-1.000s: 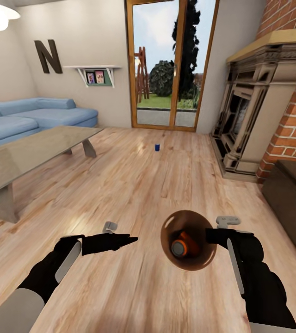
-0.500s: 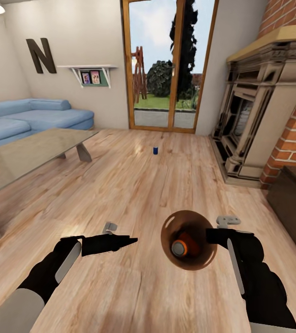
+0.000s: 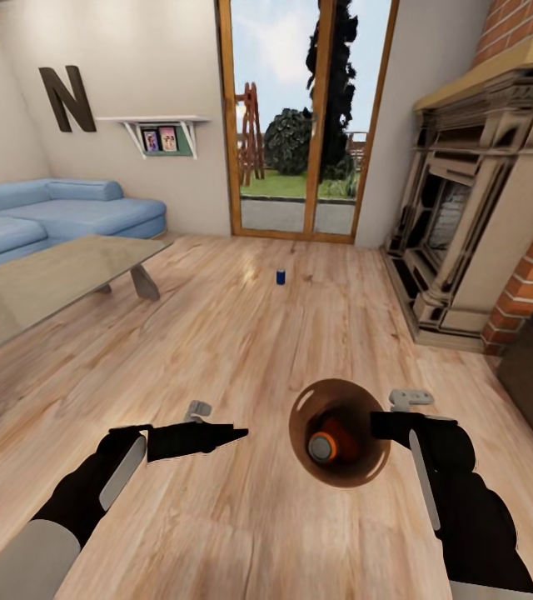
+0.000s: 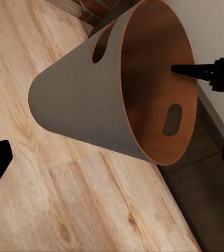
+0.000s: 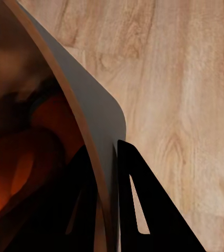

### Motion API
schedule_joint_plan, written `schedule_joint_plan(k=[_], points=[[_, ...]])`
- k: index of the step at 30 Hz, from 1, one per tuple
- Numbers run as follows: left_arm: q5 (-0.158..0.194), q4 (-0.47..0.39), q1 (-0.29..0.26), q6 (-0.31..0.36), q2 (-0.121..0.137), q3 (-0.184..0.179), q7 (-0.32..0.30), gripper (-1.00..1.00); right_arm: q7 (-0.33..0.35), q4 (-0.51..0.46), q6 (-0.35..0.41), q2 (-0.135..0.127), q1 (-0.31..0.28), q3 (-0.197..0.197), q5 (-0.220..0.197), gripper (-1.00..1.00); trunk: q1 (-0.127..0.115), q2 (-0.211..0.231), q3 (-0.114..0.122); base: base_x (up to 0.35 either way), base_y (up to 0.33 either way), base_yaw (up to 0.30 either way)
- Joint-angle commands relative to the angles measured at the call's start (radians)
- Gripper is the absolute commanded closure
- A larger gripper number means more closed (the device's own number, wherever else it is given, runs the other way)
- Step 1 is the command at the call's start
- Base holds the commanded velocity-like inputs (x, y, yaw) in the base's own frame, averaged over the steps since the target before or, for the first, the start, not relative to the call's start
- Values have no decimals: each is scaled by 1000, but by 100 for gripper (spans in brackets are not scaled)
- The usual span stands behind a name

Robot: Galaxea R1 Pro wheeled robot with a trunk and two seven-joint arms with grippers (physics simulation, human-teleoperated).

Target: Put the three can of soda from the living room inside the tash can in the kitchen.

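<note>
Robot in the living room, holding the tash can [image 3: 341, 433] by its rim.
The right pincer [image 3: 381, 427] clamps the wall; an orange soda can [image 3: 327, 442] lies inside. The left pincer [image 3: 235, 432] is empty, fingers wide apart. A blue soda can [image 3: 281, 276] stands on the floor [image 3: 241, 350] well ahead.

Bright, even, sharp simulator daylight

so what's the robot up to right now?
It's in the living room carrying the trash can with its right gripper, the fingers pinching the rim wall. At least one orange soda can lies inside. The left gripper is held out beside the bin, holding nothing. A dark blue can stands on the wood floor ahead, near the glass doors, not yet collected.
</note>
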Motion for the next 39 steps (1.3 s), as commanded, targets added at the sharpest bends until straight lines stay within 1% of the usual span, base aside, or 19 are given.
schedule_joint_plan(k=[1, 6, 11, 20, 21, 24, 25, 26, 28, 32, 39], points=[[0, 0, 0, 0, 0, 0, 0, -100, 4, 0, 1, 0, 0, 0, -13, 100, 0, 0, 0, 337, 0, 0], [0, 0, 0, 0, -1, 0, 0, -100, 4, 0, 1, 0, -1, 0, -13, 100, 0, 0, 0, 337, 0, 0], [-8, 0, 0, 0, -1, 1, 0, -100, 4, 0, 1, 0, -1, 0, -13, 100, 0, 0, 0, 337, 0, 0], [-8, 0, 0, -1, 1, 1, 0, -100, 9, 0, 1, -1, -1, 0, -13, 100, 0, 0, 0, 337, 0, 0], [-8, 0, 0, -1, 1, 1, -1, -100, 17, 0, 1, -1, -1, 0, -14, 100, 0, 0, 0, 337, 0, 0], [-8, 0, 0, -1, 0, 0, 0, -100, 87, 0, 1, -4, -1, -1, -13, 100, 0, 0, 0, 337, 0, 0], [-8, 0, 0, -1, -1, 0, 0, -100, 109, 0, 1, -11, -1, -1, -13, 100, 0, 0, 0, 337, 0, 0], [-8, 0, 0, -1, -1, 0, 0, -100, 137, 0, 1, -26, -1, -2, -13, 100, 0, 0, 0, 337, 0, 0], [-8, 0, 0, -1, -1, 0, 0, -100, 164, 0, 1, -42, -1, -3, -13, 100, 0, 0, 0, 337, 0, 0], [-8, 0, 0, -1, 0, 0, 0, -100, 177, 0, 1, -50, -1, -3, -13, 100, 0, 0, 0, 337, 0, 0], [-8, 0, 0, -1, 0, 0, -1, -100, 178, 0, 1, -51, -1, -3, -13, 100, 0, 0, 0, 337, 0, 0]])
